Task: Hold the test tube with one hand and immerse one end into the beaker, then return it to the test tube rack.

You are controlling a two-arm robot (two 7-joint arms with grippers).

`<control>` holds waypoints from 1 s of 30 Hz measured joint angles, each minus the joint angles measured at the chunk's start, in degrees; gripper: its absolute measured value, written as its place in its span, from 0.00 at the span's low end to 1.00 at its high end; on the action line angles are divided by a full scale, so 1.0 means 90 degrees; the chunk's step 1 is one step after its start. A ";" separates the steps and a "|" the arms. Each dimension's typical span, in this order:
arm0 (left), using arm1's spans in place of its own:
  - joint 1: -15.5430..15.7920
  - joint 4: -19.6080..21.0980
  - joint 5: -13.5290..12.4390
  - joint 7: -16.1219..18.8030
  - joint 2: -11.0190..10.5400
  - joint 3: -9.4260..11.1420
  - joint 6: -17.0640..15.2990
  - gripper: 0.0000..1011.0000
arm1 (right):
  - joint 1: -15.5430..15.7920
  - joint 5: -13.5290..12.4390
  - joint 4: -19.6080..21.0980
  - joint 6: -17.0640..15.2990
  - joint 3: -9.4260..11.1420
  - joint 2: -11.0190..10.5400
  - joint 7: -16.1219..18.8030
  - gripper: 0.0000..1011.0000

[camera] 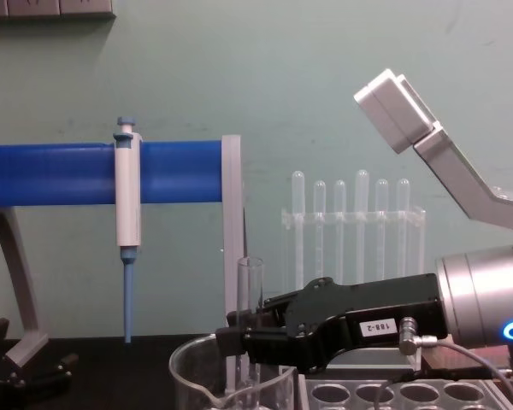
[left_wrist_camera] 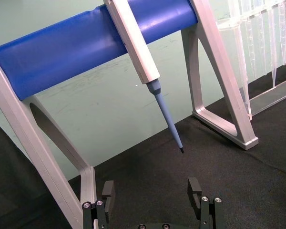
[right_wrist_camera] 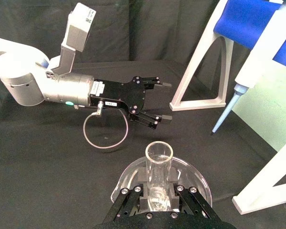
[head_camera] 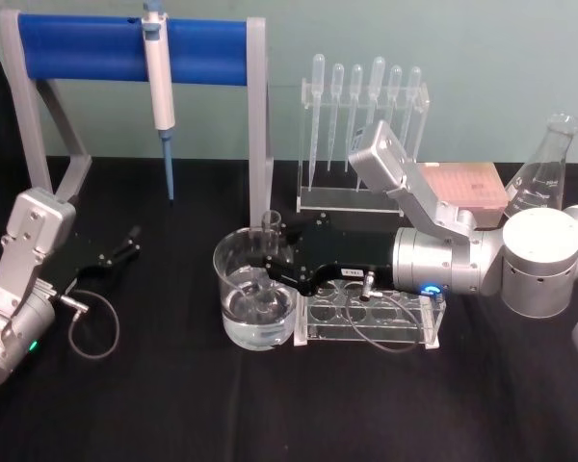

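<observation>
Two black fingers (right_wrist_camera: 139, 193) of the right gripper (head_camera: 272, 258) clamp the test tube (right_wrist_camera: 158, 164) from both sides, partway down its length. The tube stands upright, its long axis vertical, with the flared open rim at the top and the round end down inside the beaker (head_camera: 223, 274). From the side, the chest view shows the tube rising straight above the beaker's rim. The right wrist view looks down into the tube's open mouth. The head view adds clear liquid in the beaker's bottom; whether the tube's lower end reaches it cannot be told.

Just right of the beaker sits the clear test tube rack (head_camera: 430, 325), and the right gripper's body stretches across it toward the beaker. Well to the left of the beaker, the left gripper (head_camera: 131, 241) lies low over the black table (head_camera: 173, 404). Its fingers (left_wrist_camera: 194, 188) are spread wide with nothing between them. Behind and to the left of the beaker, a white-and-blue pipettor (head_camera: 159, 82) hangs tip-down from a blue bar (head_camera: 87, 46).
</observation>
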State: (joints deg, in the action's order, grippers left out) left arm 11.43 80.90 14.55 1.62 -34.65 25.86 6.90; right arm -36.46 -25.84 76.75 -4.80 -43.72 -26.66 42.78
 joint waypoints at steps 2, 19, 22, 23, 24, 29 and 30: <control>0.0000 0.0000 0.0000 0.0000 0.0000 0.0000 0.0000 0.99 | 0.0000 0.0000 0.0000 0.0000 0.0000 0.0000 0.0000 0.24; 0.0000 0.0000 0.0000 0.0000 0.0000 0.0000 0.0000 0.99 | 0.0000 0.0000 0.0000 0.0000 0.0000 0.0000 0.0000 0.24; 0.0000 0.0000 0.0000 0.0000 0.0000 0.0000 0.0000 0.99 | 0.0000 0.0000 0.0000 0.0000 0.0000 0.0000 0.0000 0.24; 0.0000 0.0000 0.0000 0.0000 0.0000 0.0000 0.0000 0.99 | 0.0000 0.0000 0.0000 0.0000 0.0000 0.0000 0.0000 0.24; 0.0000 0.0000 0.0000 0.0000 0.0000 0.0000 0.0000 0.99 | 0.0000 0.0000 0.0000 0.0000 0.0000 0.0000 0.0000 0.24; 0.0000 0.0000 0.0000 0.0000 0.0000 0.0000 0.0000 0.99 | 0.0000 0.0000 0.0000 0.0000 0.0000 0.0000 0.0000 0.24; 0.0000 0.0000 0.0000 0.0000 0.0000 0.0000 0.0000 0.99 | 0.0000 0.0000 0.0000 0.0000 0.0000 0.0000 0.0000 0.24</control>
State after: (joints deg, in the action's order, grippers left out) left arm 11.43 80.90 14.55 1.62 -34.65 25.86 6.91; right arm -36.46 -25.84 76.75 -4.80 -43.72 -26.67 42.78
